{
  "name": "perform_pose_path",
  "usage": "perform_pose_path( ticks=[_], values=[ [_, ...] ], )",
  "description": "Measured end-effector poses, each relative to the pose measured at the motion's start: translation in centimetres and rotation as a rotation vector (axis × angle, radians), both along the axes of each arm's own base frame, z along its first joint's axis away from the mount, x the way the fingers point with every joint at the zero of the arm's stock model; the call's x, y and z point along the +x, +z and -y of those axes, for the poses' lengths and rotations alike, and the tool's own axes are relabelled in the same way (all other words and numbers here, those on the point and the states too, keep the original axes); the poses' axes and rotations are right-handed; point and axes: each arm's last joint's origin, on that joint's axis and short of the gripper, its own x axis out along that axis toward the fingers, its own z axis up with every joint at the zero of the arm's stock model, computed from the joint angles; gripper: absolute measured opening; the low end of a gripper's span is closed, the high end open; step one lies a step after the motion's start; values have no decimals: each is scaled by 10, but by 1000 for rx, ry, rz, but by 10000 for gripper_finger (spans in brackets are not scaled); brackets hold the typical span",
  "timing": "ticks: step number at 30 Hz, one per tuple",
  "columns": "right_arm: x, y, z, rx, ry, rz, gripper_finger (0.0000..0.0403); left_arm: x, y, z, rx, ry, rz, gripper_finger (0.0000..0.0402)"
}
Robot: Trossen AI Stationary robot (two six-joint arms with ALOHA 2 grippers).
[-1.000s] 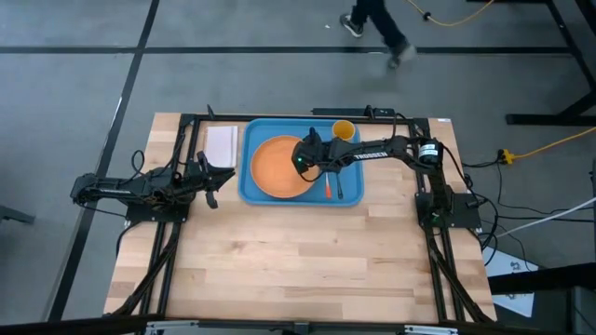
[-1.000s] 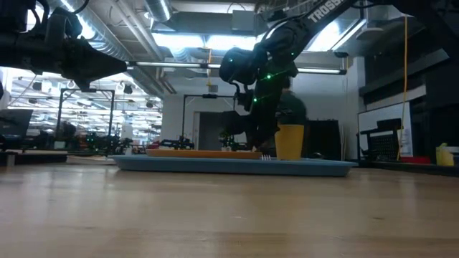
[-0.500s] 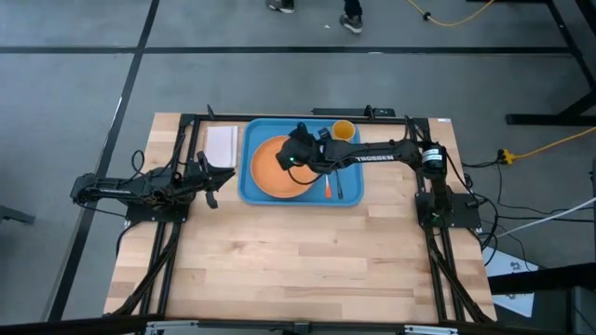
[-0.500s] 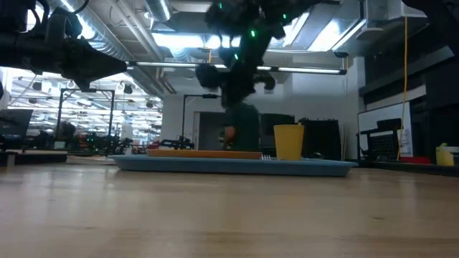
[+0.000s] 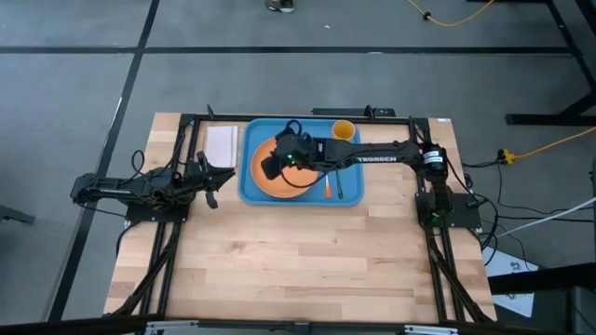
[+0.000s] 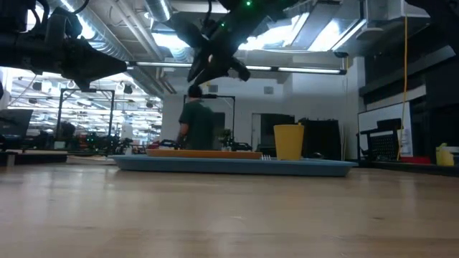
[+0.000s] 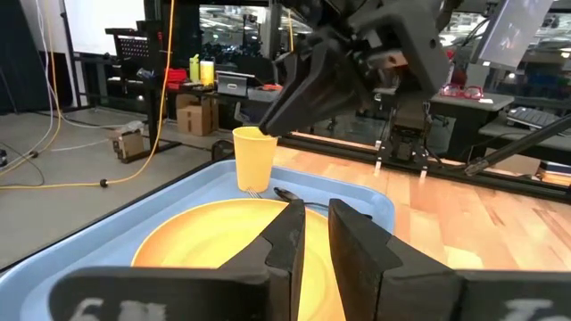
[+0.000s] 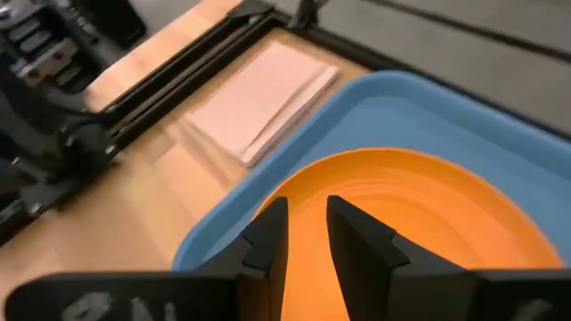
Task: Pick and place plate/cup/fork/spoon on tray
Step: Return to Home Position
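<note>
The orange plate [image 5: 279, 182] lies flat in the blue tray [image 5: 248, 191]. The yellow-orange cup [image 5: 343, 130] stands upright in the tray's far right corner. The orange-handled fork [image 5: 327, 187] and the dark spoon [image 5: 339, 187] lie side by side on the tray floor, right of the plate. My right gripper [image 5: 266, 167] hovers high above the plate's left part, slightly open and empty; its wrist view [image 8: 308, 236] looks down on the plate [image 8: 419, 214]. My left gripper [image 5: 212, 181] waits left of the tray, shut and empty, pointing at the tray [image 7: 317, 236].
A white rectangular pad [image 5: 222, 144] lies on the table just left of the tray. Black frame rails run along the table's far edge and sides. A person [image 6: 195, 122] stands in the room behind the table. Bare wood stretches toward the near edge.
My right gripper has risen from just above the tray and gone toward the table's left edge, across the plate, touching nothing. The plate, cup, fork and spoon have stayed where they were.
</note>
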Motion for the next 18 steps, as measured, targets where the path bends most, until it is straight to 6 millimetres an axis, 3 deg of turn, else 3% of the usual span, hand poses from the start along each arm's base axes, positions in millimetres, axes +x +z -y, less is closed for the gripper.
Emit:
perform_pose_path(
  ticks=[9,14,18],
  values=[
    [2,2,1,-90,58,-14,86,0,0,0,0,0,0,47],
    [-1,6,8,-199,299,-114,86,0,0,0,0,0,0,47],
    [-10,22,17,-198,483,-78,86,0,0,0,0,0,0,47]
  ],
)
